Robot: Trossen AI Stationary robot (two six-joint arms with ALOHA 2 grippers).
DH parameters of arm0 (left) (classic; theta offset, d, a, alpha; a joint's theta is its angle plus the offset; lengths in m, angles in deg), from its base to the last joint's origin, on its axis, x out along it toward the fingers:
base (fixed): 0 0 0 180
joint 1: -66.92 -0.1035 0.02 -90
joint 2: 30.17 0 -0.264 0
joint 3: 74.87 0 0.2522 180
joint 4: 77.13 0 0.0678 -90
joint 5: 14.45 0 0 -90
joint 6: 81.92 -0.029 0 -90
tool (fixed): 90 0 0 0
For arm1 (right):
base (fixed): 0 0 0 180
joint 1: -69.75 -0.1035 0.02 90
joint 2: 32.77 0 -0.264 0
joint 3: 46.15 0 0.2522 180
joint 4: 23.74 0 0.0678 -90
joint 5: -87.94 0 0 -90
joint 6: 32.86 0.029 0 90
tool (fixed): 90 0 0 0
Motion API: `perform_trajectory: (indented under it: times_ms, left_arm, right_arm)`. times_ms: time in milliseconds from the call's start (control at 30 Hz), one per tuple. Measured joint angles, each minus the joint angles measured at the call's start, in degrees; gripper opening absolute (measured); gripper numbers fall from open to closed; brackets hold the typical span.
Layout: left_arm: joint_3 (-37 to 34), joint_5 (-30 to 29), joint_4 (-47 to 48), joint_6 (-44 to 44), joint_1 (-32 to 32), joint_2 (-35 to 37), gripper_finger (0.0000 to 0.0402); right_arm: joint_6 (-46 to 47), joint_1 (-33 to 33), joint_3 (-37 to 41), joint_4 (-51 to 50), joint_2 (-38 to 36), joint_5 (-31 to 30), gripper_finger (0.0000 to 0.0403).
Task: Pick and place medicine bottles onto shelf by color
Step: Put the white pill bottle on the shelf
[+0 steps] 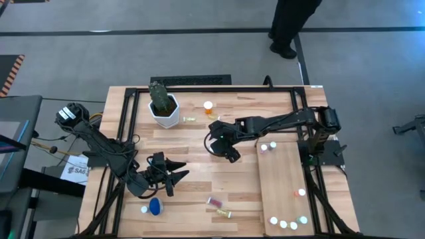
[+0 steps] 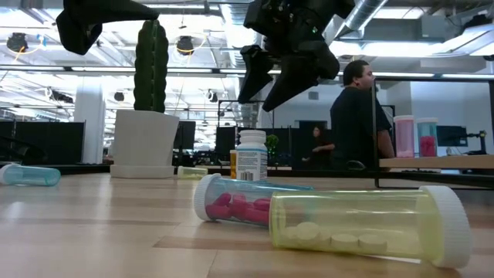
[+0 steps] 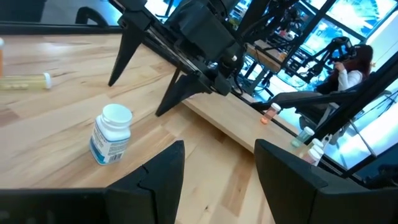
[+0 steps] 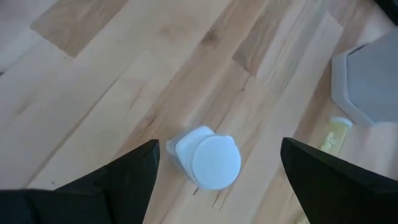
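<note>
bare tabletop [image 1: 192,143] around upright white bottle [image 4: 208,158]

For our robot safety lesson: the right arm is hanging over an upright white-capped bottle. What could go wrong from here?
1. The right claw hangs open above the white-capped bottle, which sits slightly off-centre between its fingers; one finger might clip the cap and tip it.
2. The left claw waits open close by, so the arms could crowd each other.
3. A tipped bottle might roll on the table.

We saw a cactus [image 1: 159,95] in a white pot [image 1: 165,115] at upper centre-left, and a person [image 1: 291,23] stood at the top edge.
</note>
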Motion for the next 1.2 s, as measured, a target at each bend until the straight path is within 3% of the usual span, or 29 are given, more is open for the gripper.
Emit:
perform_trajectory:
  times_ms: [1200]
  left_arm:
    - [0.0,0.0,2.0,1.1,0.0,0.0,0.0183]
  right_arm:
    - [-8.0,2.2,0.0,2.8,9.5,0.2,0.0356]
